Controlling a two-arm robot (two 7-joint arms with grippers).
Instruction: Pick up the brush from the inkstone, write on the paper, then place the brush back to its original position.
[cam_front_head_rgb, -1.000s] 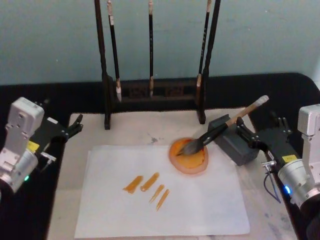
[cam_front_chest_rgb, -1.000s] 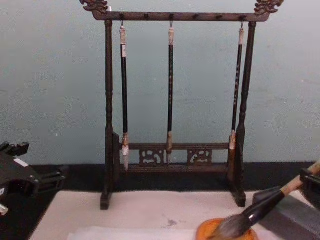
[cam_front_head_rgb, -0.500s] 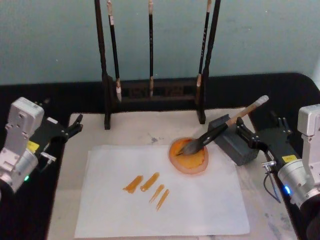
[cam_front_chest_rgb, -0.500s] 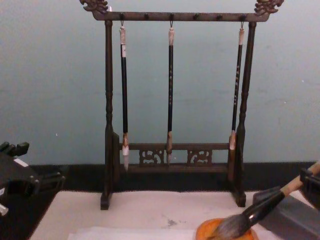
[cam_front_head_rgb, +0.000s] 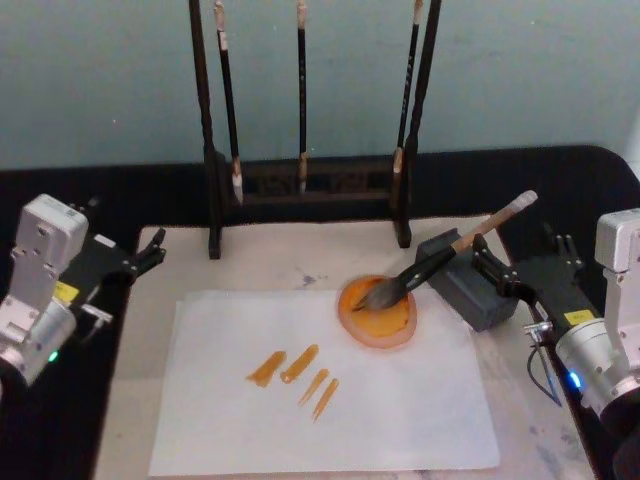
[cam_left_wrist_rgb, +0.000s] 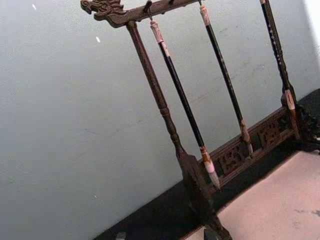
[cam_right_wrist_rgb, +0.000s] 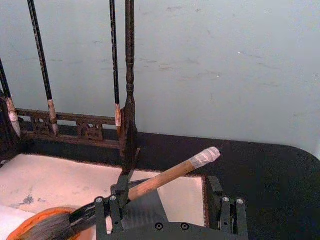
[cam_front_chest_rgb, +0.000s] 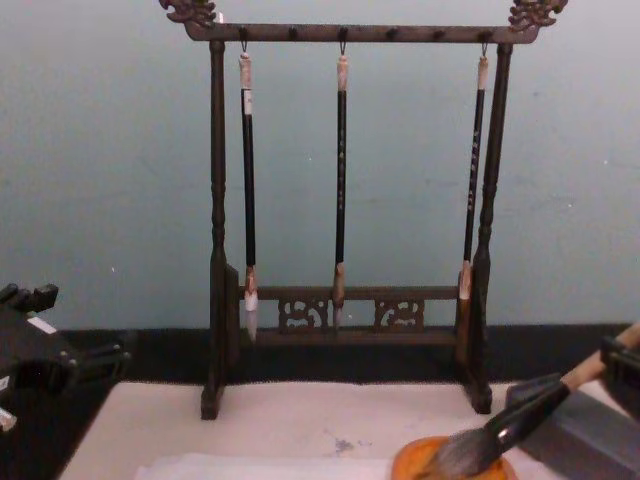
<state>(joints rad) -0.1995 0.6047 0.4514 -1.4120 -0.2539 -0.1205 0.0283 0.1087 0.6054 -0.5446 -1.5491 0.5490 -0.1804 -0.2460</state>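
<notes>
Brush (cam_front_head_rgb: 440, 255) leans on grey block (cam_front_head_rgb: 470, 290), tuft in orange dish (cam_front_head_rgb: 378, 312). Paper (cam_front_head_rgb: 400, 400) has orange marks. Right gripper (cam_front_head_rgb: 500, 272) beside handle, fingers apart, holding nothing. Left gripper (cam_front_head_rgb: 150, 252) off at side, open. Bump could roll brush off, smear paper.

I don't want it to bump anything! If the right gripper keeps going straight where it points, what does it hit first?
Probably the brush: its handle lies across the grey block right ahead of the right gripper. Depth is hard to judge, though.

Black table (cam_front_head_rgb: 600, 170) across the frame's middle. Carries a cream mat (cam_front_head_rgb: 270, 255) (centre) and dark brush rack (cam_front_head_rgb: 305, 185) behind.
</notes>
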